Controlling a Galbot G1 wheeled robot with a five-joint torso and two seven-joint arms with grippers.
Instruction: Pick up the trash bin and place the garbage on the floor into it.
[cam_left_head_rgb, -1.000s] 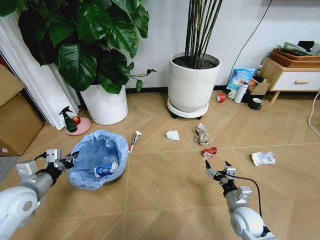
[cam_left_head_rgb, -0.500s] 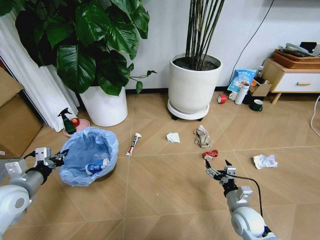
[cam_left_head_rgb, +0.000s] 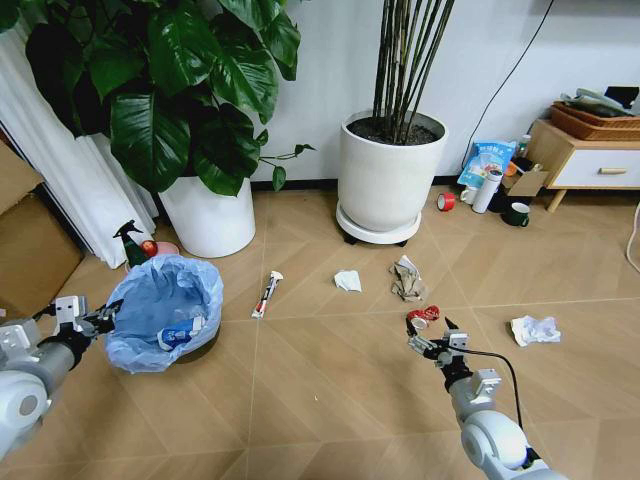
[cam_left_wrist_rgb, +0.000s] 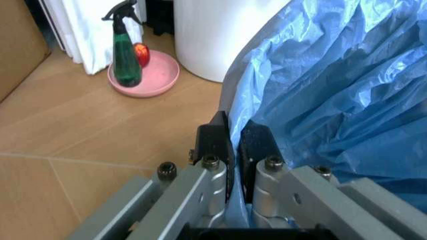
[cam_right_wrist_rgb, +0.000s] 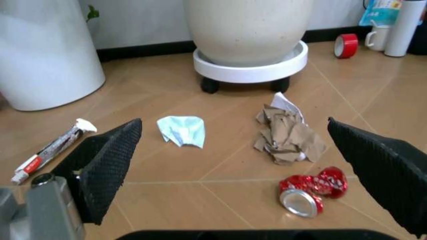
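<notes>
Head view, left gripper (cam_left_head_rgb: 100, 316) pinching trash bin (cam_left_head_rgb: 163, 310) rim, right gripper (cam_left_head_rgb: 430, 338) spread beside red can (cam_left_head_rgb: 421, 319).

Both arms are rounded white shells that narrow to grey metal wrists. The left gripper (cam_left_wrist_rgb: 233, 145) has silver aluminium links with hex-socket screws and black fingers (cam_left_wrist_rgb: 215, 142). The right gripper (cam_left_head_rgb: 429, 336) carries textured black wedge-shaped fingers (cam_right_wrist_rgb: 110, 162), and a thin black cable loops along its forearm.
</notes>
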